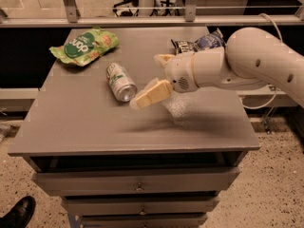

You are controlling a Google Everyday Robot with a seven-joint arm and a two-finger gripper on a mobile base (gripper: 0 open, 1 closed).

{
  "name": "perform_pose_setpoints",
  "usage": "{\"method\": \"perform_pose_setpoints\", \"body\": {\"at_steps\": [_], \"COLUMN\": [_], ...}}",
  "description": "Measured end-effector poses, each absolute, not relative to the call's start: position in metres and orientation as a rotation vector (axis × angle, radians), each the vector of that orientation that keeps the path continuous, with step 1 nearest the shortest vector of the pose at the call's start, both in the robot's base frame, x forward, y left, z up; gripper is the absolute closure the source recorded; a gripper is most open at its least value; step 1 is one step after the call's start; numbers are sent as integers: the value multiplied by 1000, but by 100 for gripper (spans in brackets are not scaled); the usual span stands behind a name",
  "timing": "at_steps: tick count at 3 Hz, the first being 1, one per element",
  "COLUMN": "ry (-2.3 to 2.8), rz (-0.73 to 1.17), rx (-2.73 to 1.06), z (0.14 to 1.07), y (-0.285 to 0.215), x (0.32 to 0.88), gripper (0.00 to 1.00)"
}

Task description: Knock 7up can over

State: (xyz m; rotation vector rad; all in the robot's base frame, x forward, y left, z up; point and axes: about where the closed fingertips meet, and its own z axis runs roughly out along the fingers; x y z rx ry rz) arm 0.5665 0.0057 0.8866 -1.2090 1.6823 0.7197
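The small silver-white aluminium 7up can [120, 81] with green lettering lies on its side on the flat grey counter [95, 127], left of the middle. Its long axis runs on a diagonal, and the round silver end is turned toward the front right. The two-finger gripper [156, 77], at the end of a thick white rounded arm [256, 61] that reaches in from the right, hangs over the middle of the counter just right of the can. Its jaws are spread and pinch nothing: one cream-coloured finger [151, 94] slants down and left, its tip just beside the can's near end, while the other shows as a short cream tip higher up and further back. Whether the lower finger touches the can cannot be told. A soft shadow falls on the counter under the gripper. A crumpled green snack bag [84, 45] with white lettering lies at the counter's back left corner, well apart from the can. A dark blue chip bag [199, 42] lies near the back right, partly hidden behind the gripper's wrist. Below the top, the front shows grey drawers [137, 182] with small knobs. A metal rail [142, 20] runs behind the counter, and the toe of a black shoe [16, 213] rests on the speckled floor at the lower left.
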Motion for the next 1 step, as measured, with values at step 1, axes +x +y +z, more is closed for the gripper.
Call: {"method": "perform_pose_setpoints", "body": {"at_steps": [1], "ry": [1685], "rz": [743], "rx": [-1224], "z": [880], "y": [6], "x": [560], "gripper": [0]}}
